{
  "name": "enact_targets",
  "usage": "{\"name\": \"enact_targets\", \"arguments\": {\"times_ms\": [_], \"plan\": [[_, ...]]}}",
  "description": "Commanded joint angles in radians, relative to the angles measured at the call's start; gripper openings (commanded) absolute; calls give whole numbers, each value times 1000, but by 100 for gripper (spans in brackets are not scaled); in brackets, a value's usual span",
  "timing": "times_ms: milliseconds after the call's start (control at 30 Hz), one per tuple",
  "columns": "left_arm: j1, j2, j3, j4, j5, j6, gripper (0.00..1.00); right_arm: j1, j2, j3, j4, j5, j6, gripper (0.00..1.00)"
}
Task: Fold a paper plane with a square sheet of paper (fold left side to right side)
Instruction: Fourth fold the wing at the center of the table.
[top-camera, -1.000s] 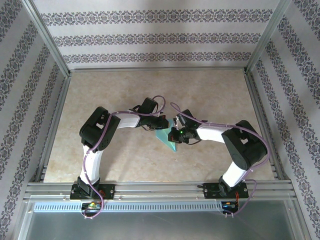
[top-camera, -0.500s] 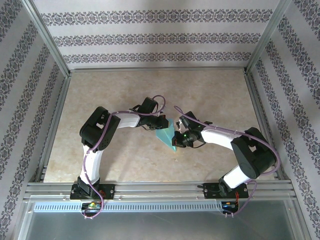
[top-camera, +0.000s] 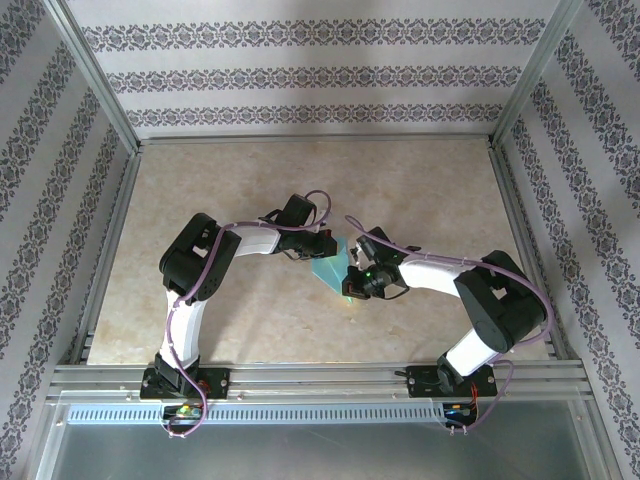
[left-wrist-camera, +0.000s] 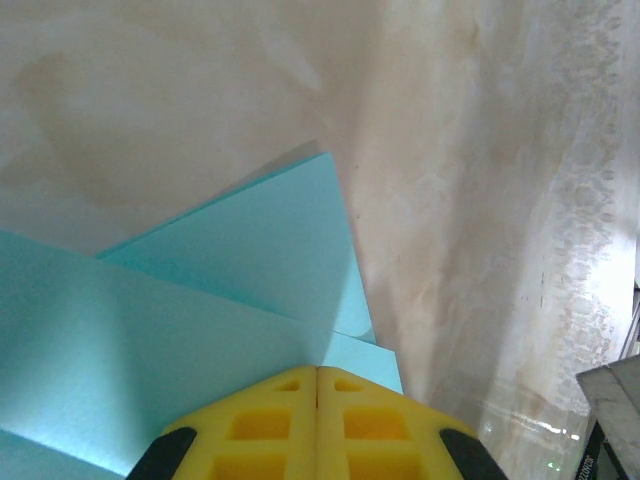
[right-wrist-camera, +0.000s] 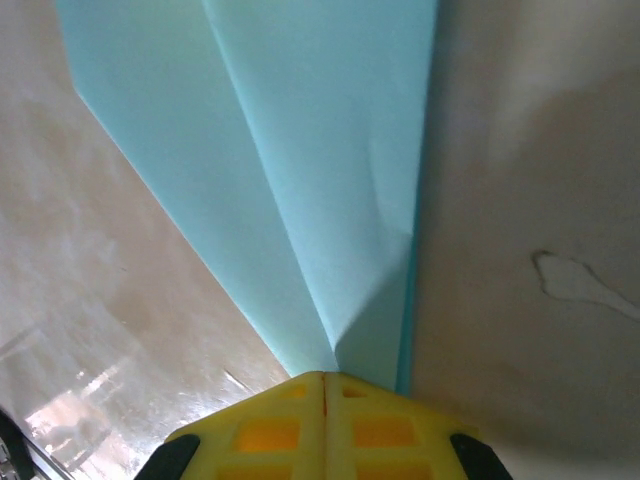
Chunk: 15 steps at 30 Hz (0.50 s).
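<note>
Two tools meet over the square sheet of paper (top-camera: 333, 265), which lies folded into a pointed, layered shape on the counter (top-camera: 420, 190), about midway between the arms. The left tool (top-camera: 322, 248) has its jaws pressed together, and it has not moved over the last second. In its wrist view the yellow tips (left-wrist-camera: 317, 375) rest on the overlapping teal layers (left-wrist-camera: 230, 300).

The right tool (top-camera: 353, 281) is likewise closed, most likely with the folded paper pinched between its jaws. It has drifted toward the near edge and slightly outward, its elbow swinging wider. Less of the sheet's near point shows in the overhead view than a second ago. In its wrist view the tips (right-wrist-camera: 323, 378) sit at the narrow end of the creased paper (right-wrist-camera: 320, 200).

This looks like one tool pinning the sheet while the other runs along a crease to flatten it, so the fold is probably being set rather than begun.
</note>
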Motion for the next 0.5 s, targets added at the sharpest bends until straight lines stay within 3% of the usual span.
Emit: {"name": "enact_targets", "arguments": {"times_ms": [0, 467], "plan": [[16, 60, -4, -73, -75, 25, 0, 2, 0, -34, -37, 32, 10, 0], [18, 60, 3, -85, -81, 34, 0, -20, -125, -162, -90, 25, 48, 0]]}}
